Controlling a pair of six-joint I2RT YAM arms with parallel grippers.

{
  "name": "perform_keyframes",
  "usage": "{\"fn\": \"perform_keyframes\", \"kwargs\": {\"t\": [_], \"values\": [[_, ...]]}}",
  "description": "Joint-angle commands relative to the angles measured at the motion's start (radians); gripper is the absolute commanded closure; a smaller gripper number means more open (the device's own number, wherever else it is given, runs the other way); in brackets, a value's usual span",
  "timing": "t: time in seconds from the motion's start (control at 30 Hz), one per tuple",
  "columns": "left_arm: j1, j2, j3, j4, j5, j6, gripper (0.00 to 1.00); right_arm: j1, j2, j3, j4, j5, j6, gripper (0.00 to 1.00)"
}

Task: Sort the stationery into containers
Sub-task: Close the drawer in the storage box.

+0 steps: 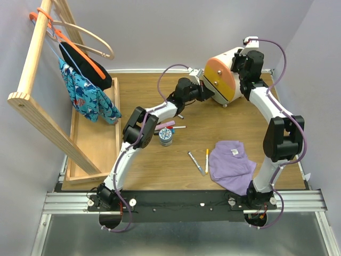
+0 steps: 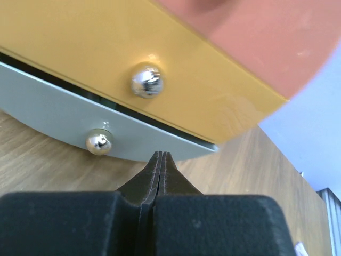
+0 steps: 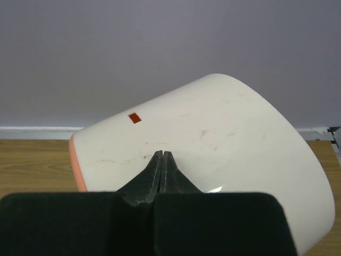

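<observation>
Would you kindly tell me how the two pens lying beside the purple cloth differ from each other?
Colour: the white pen is pale with blue marks; the yellow pen is yellow. Pose: the white pen lies slanted; the yellow pen runs almost straight toward the far edge of the table. Place: the yellow pen lies closer to the purple cloth than the white pen. Both are thin and lie flat on the table.
</observation>
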Motion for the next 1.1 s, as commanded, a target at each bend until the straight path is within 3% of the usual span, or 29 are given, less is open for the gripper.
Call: {"fn": "perform_keyframes", "kwargs": {"t": [0.0,0.13,0.5,0.87,1.07], "values": [[0.008,-0.149,-0.126,0.118,0.039,0.000,1.00,-0.033,-0.013,0.054,-0.013,0.198,0.034,0.99],[0.014,-0.142,-0.135,0.066,0.013,-0.011,1.00,-0.084,0.041,0.116,-0.007,0.267,0.047,0.99],[0.034,0.021,0.122,-0.110,-0.053,0.047,1.00,-0.210,0.228,0.322,-0.036,0.281,0.143,0.99],[0.039,0.030,0.099,-0.153,-0.059,0.049,1.00,-0.251,0.369,0.431,-0.048,0.210,0.187,0.99],[0.031,0.078,0.159,-0.191,-0.065,0.058,1.00,-0.251,0.383,0.425,-0.072,0.150,0.212,0.99]]}}
